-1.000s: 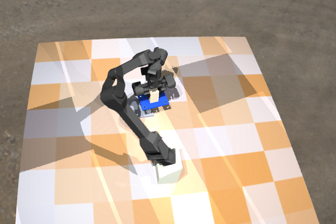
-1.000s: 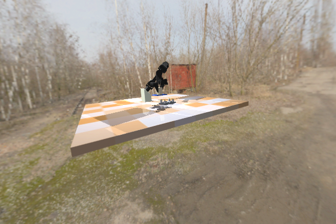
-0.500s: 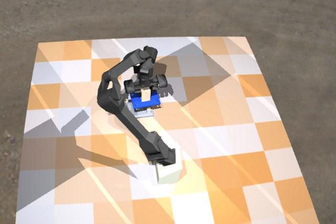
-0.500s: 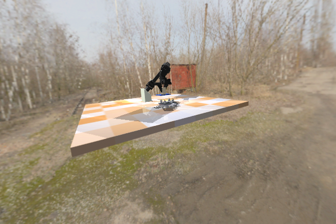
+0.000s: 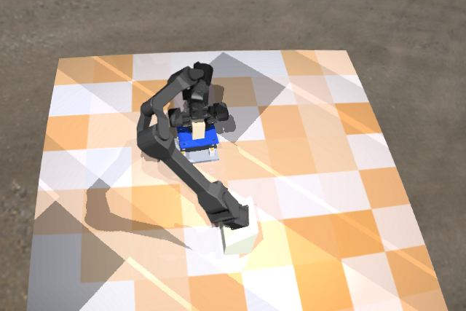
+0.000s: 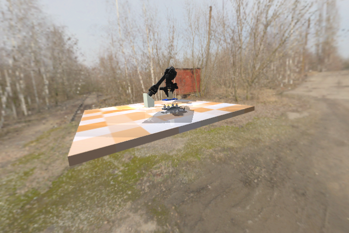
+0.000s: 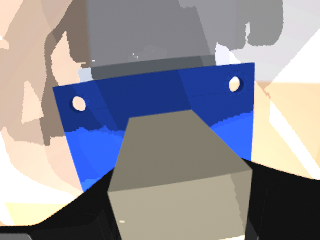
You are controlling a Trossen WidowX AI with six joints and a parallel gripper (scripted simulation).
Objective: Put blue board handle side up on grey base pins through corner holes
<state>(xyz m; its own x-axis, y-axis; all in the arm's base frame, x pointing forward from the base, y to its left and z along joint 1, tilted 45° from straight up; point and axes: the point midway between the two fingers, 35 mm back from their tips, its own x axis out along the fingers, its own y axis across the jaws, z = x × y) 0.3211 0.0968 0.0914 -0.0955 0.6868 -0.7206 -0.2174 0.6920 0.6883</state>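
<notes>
From here I see the gripper [image 5: 198,121] [image 6: 169,90] clamped on the square, cream-coloured handle [image 5: 198,130] [image 6: 170,95] [image 7: 180,205] of the blue board [image 5: 198,143] [image 6: 169,99] [image 7: 155,92], with the board hanging underneath it, handle side up. The board looks close to level and sits in the air, with a visible gap between it and the base [image 5: 201,157] [image 6: 172,108] below. In the view from above, the base pokes out past the board's edge on the side away from the gripper, and a gold pin [image 5: 212,148] shows there on top of a pale post [image 5: 212,152]. Two of the board's corner holes show in the close view, one [image 7: 79,103] on each side of the handle, and neither has a pin through it. The black arm [image 5: 188,172] [image 6: 159,82] bends over from a pale block [image 5: 240,241] [image 6: 148,100] standing on the checked worktop [image 5: 301,156] [image 6: 124,126], well apart from the gripper.
</notes>
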